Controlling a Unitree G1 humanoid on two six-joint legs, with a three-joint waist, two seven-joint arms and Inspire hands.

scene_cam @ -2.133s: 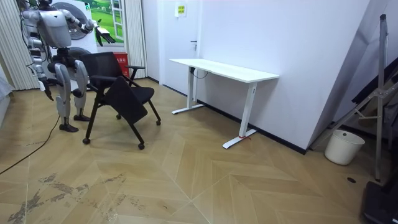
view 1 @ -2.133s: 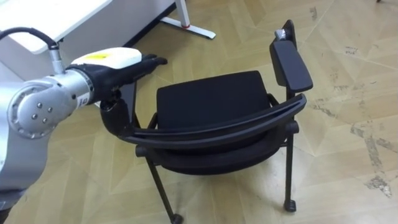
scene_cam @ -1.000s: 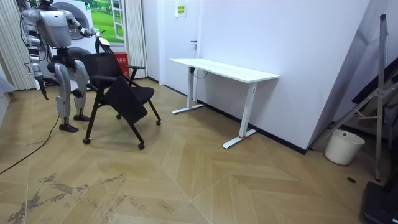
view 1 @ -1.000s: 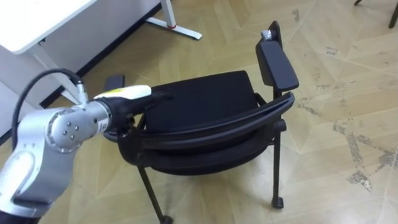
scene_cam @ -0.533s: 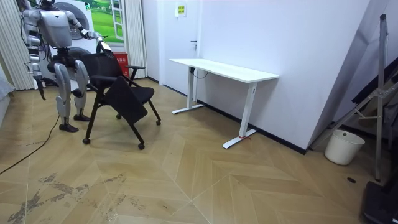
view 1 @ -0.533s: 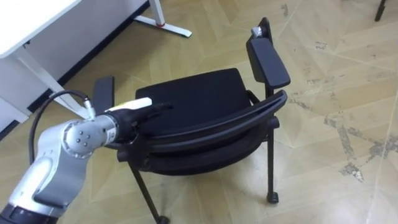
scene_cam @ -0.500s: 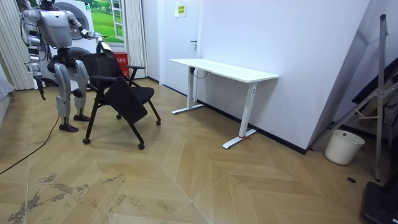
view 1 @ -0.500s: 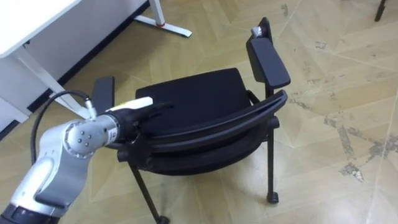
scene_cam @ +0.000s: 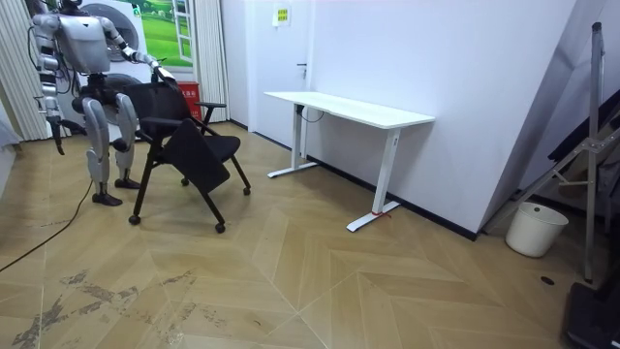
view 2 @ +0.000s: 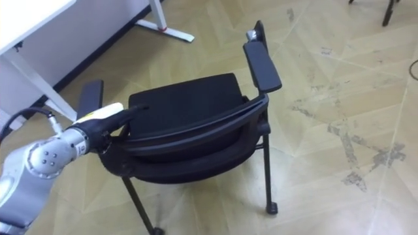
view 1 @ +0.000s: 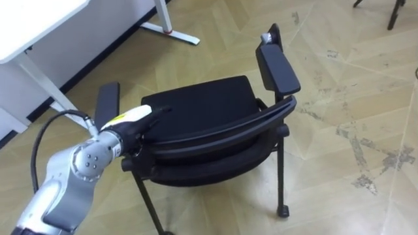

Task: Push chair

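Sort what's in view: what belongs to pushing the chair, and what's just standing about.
Part of the job:
black chair
left hand, fingers straight, by the left end of the chair's backrest
right hand, hanging at the robot's side

Just standing about:
white desk along the wall
white bin on the floor by the wall

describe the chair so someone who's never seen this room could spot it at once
Find the white desk against the white wall; to the room view's left of it, right in front of the robot, stands the chair. Unlike the desk, it is all black, with a curved backrest and two flat armrest pads, and the robot's left hand reaches over one end of that backrest.
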